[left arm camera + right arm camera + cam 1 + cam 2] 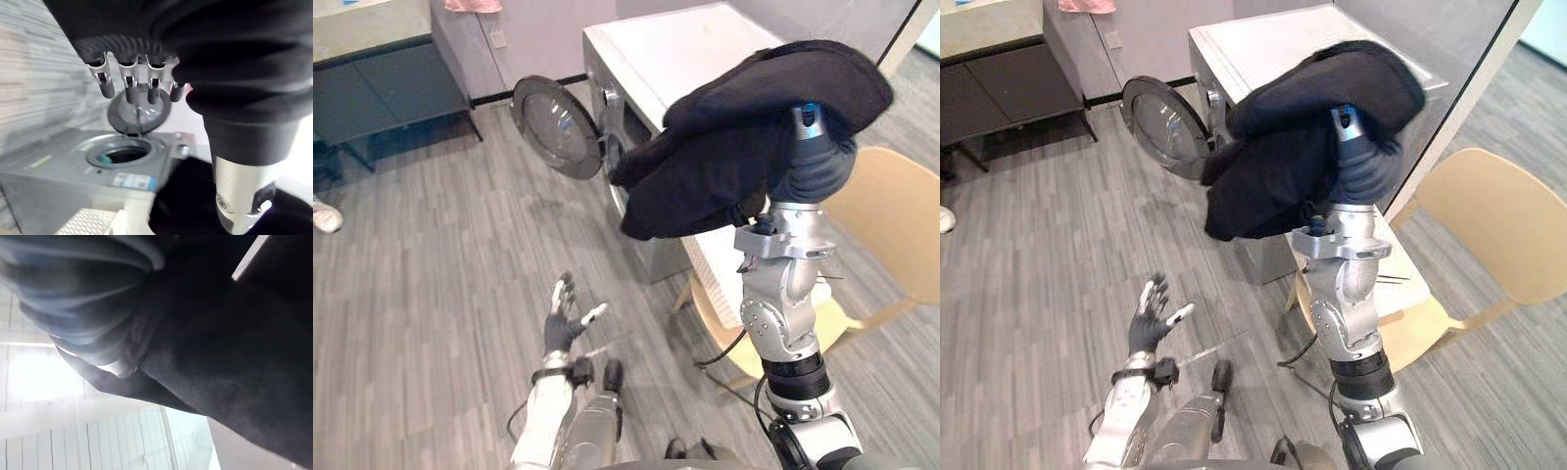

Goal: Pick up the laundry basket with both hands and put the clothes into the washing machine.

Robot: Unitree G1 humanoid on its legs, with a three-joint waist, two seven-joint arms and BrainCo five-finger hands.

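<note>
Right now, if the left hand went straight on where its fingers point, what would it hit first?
Most likely the open door of the washer: the left hand aims its straight fingers there. Depth is unclear; it could be the drum opening instead.

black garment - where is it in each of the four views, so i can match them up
Left eye view: black garment draped over the raised right hand, upper right.
Right eye view: same drape, upper centre.
Left wrist view: likely the dark mass beside the washing machine's front.
Right wrist view: dark cloth close against the hand.
Shared landmark: the machine's open round door.
</note>
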